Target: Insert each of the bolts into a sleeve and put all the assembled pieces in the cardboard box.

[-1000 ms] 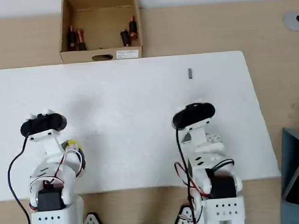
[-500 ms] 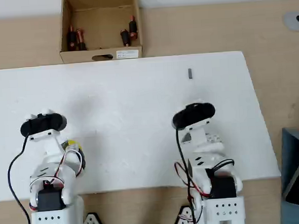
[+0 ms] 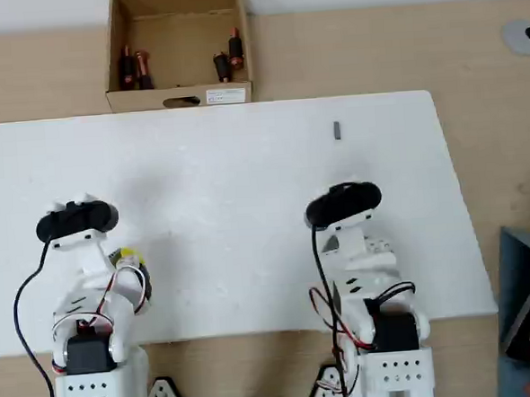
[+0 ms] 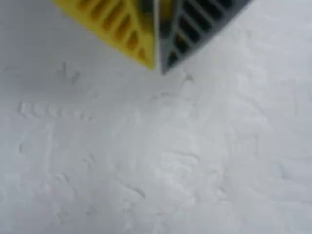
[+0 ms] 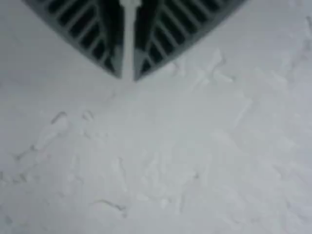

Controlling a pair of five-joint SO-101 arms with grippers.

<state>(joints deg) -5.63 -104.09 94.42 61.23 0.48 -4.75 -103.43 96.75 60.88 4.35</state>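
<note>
I am looking down on a white foam mat (image 3: 212, 211) across a wooden table, with both arms folded at its near edge. The left arm (image 3: 83, 291) and right arm (image 3: 360, 274) sit well apart from everything the task concerns.

In the left wrist view, the left gripper (image 4: 157, 64) has its yellow and grey fingers pressed together on nothing, tips just above the mat. In the right wrist view, the right gripper (image 5: 127, 74) is likewise drawn in and empty, with only a thin sliver between its fingers.

My main worry is the small dark piece (image 3: 337, 130) lying alone on the far part of the mat, ahead of the right arm. It is too small for me to tell bolt from sleeve. If I stop here, I judge it could be left out of the box. Pinching something so slight off soft foam could also make it roll or slip.

The cardboard box (image 3: 151, 99) stands open beyond the mat's far edge. Inside, two assembled pieces (image 3: 134, 67) lie by one side wall and two more (image 3: 228, 57) by the other.
</note>
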